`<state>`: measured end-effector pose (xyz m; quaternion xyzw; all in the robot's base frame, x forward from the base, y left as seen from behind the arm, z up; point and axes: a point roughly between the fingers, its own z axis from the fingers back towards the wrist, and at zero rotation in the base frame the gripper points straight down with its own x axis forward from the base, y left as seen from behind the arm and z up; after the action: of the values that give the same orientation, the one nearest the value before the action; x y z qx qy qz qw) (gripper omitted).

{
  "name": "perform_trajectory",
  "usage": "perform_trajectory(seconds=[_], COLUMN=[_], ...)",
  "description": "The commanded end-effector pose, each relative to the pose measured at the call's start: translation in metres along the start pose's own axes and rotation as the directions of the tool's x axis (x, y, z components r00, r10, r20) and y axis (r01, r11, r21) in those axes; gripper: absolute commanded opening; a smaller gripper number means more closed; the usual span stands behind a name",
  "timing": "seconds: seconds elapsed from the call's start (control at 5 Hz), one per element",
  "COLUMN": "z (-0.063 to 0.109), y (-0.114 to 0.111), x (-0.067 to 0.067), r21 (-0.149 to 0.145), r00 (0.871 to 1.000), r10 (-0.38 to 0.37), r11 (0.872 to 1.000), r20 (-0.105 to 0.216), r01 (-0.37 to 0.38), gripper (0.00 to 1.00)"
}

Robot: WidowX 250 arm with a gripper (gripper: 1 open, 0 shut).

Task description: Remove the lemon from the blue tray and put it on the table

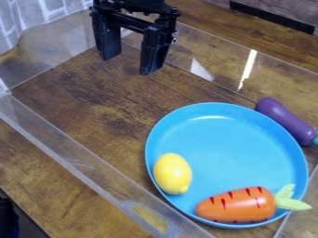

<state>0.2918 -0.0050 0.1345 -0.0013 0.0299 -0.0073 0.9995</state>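
The bright-yellow lemon lies near the left rim of the round light-blue tray, which sits on the dark brown wooden table. An orange carrot with a green top rests on the tray's front edge. My black gripper hangs at the upper left, well away from the tray, pointing down over bare wood. Its two fingers stand apart and open with nothing between them.
A purple eggplant lies on the table just past the tray's right rim. Clear acrylic walls border the tabletop on the left and front.
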Motion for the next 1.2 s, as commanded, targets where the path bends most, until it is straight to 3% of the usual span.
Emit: perform_trajectory(seconds=[0.0, 0.6, 1.0], z=[-0.007, -0.028, -0.042], y=[-0.002, -0.019, -0.028], x=[-0.001, -0.008, -0.009], r21=[-0.003, -0.027, -0.048], r00=[1.0, 0.993, 0.978], r10=[0.011, 0.119, 0.206], r11=[1.0, 0.992, 0.977], r20=[-0.015, -0.026, -0.03], r01=[-0.011, -0.12, -0.208], gripper=[1.0, 1.0, 1.0])
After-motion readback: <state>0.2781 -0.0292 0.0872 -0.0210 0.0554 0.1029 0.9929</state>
